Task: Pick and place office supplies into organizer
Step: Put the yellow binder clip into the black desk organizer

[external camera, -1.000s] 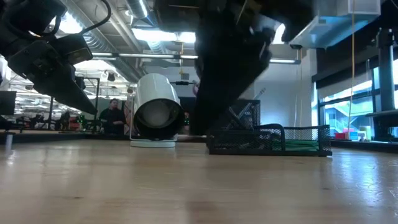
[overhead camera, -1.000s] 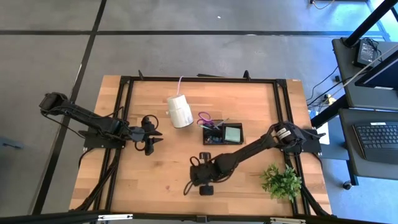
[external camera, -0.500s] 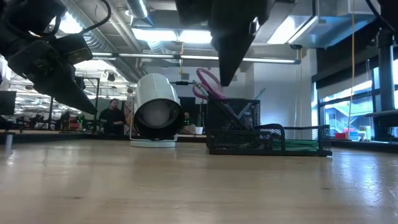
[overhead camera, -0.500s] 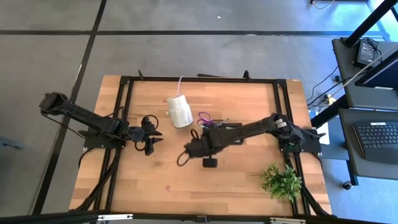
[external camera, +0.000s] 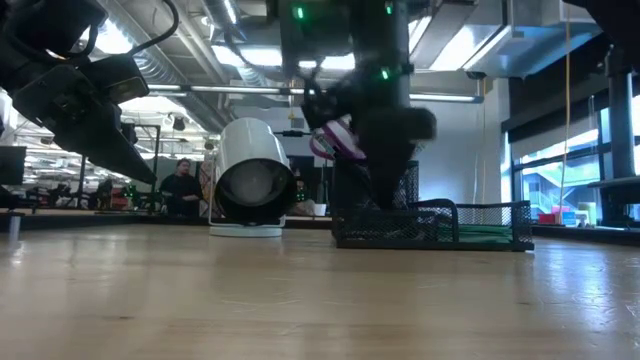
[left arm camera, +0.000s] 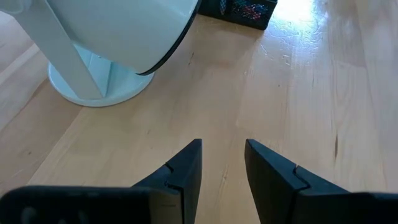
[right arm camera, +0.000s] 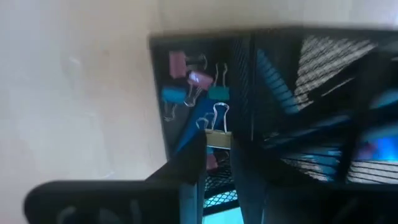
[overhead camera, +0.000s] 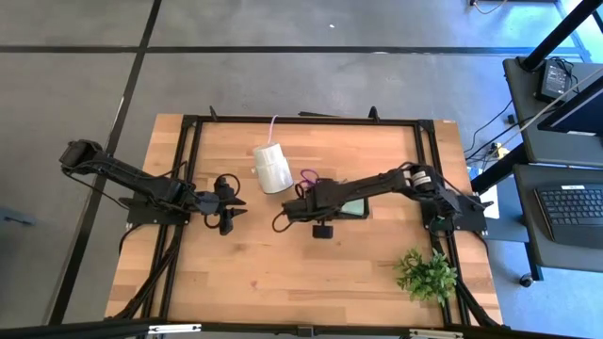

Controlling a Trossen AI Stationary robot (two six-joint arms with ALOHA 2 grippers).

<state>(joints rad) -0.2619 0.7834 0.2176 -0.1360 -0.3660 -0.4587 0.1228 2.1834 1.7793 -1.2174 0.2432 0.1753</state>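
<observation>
The desk is a pale wooden top inside a black metal frame, standing on a grey floor crossed by dark lines. Across the desk at table height, the room behind is an open hall with ceiling ducts and strip lights, and a person in dark clothes sits far off beside the lamp.

At about nine o'clock from the desk's middle the left tool hangs low over bare wood, its fingers spread with a plain gap between them. The desk's whole six o'clock half is bare wood, except a green leafy plant at the four o'clock corner.

Just at twelve o'clock of centre lies the white desk lamp on its round base, near the far rail.

At one o'clock of centre sits the organizer, a black mesh tray, with purple scissors sticking up from its nine o'clock end and a mint-green pad in its three o'clock part. The right tool reaches in from three o'clock and hovers at that scissor end. In its wrist view its fingers stand nearly pressed together, pinching a binder clip over the compartment holding coloured clips.

Beyond the three o'clock edge stands another bench with a keyboard.
</observation>
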